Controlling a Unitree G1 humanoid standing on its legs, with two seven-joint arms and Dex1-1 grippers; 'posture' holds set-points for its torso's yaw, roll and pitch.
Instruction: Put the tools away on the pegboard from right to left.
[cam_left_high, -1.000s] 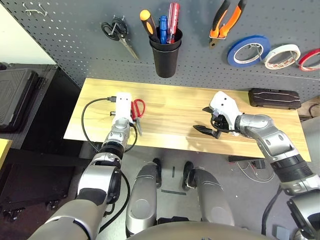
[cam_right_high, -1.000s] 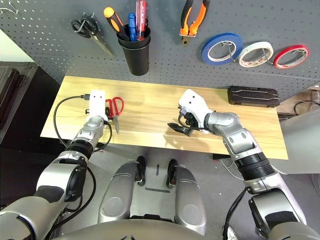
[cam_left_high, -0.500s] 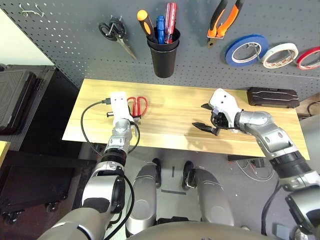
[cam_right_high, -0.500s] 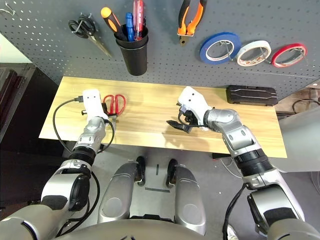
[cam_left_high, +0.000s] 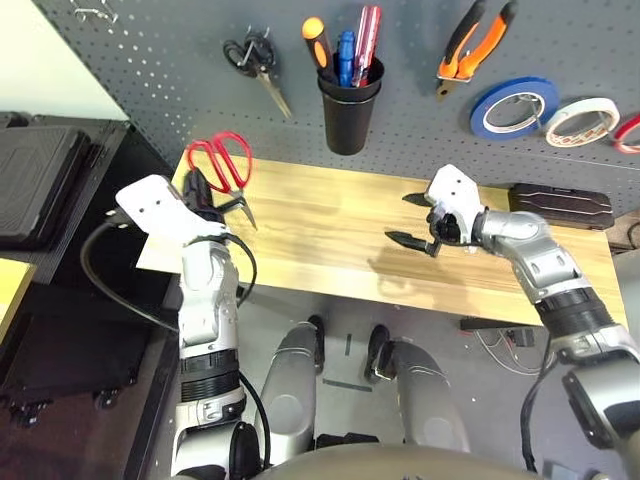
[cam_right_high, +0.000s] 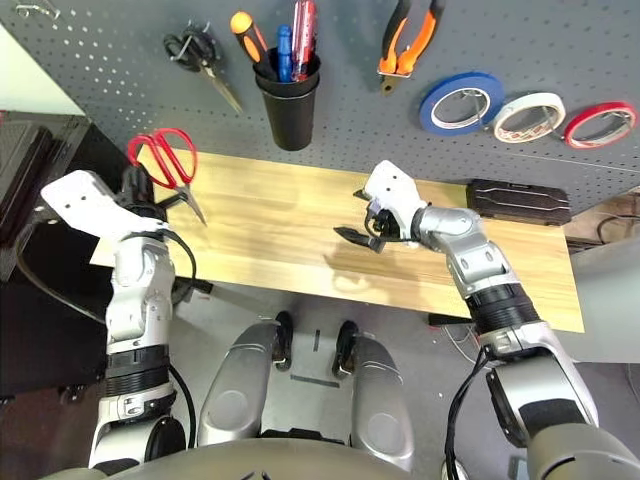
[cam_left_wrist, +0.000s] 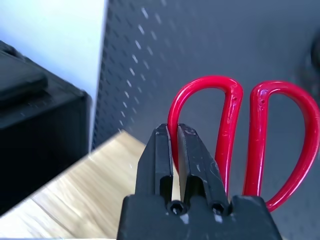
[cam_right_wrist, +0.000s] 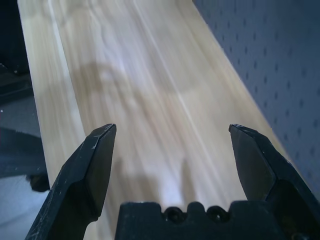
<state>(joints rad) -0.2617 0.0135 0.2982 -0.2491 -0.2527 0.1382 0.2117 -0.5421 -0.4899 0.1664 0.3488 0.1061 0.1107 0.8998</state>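
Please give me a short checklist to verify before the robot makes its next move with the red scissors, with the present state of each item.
1. Left gripper shut on one loop of the red-handled scissors: ok.
2. Scissors lifted off the light wooden tabletop: ok.
3. Free metal wire hooks at the upper left of the dark grey perforated pegboard: ok, nothing hangs there.
4. Grip firm enough against swinging: cannot tell.
5. Right gripper open, holding nothing, above the tabletop: ok.
6. Black-handled scissors hang close to the way up: not ok, mind them.
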